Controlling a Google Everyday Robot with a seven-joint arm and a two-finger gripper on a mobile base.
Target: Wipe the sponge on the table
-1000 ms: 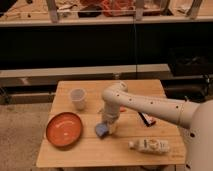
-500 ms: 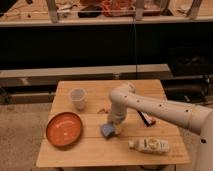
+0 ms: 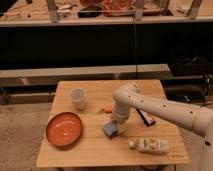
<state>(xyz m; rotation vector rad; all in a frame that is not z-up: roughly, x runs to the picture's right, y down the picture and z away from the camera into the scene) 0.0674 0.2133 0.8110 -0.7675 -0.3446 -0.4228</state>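
Note:
The sponge (image 3: pixel 110 130), a small blue block, lies on the light wooden table (image 3: pixel 90 152) near its middle. My gripper (image 3: pixel 115 123) comes down onto the sponge from above and is shut on it, holding it against the planks. The white arm reaches in from the right and its wrist covers the sponge's upper right part.
A white cup (image 3: pixel 77 97) stands at the back left and an orange plate (image 3: pixel 64 130) lies at the front left. A tiny orange piece (image 3: pixel 107 109) is just behind the sponge. A black and red brush (image 3: pixel 146 117) and a lying bottle (image 3: pixel 149 145) are on the right.
The gripper and the sponge have slid together a little to the right across the table top. Nothing else has moved.

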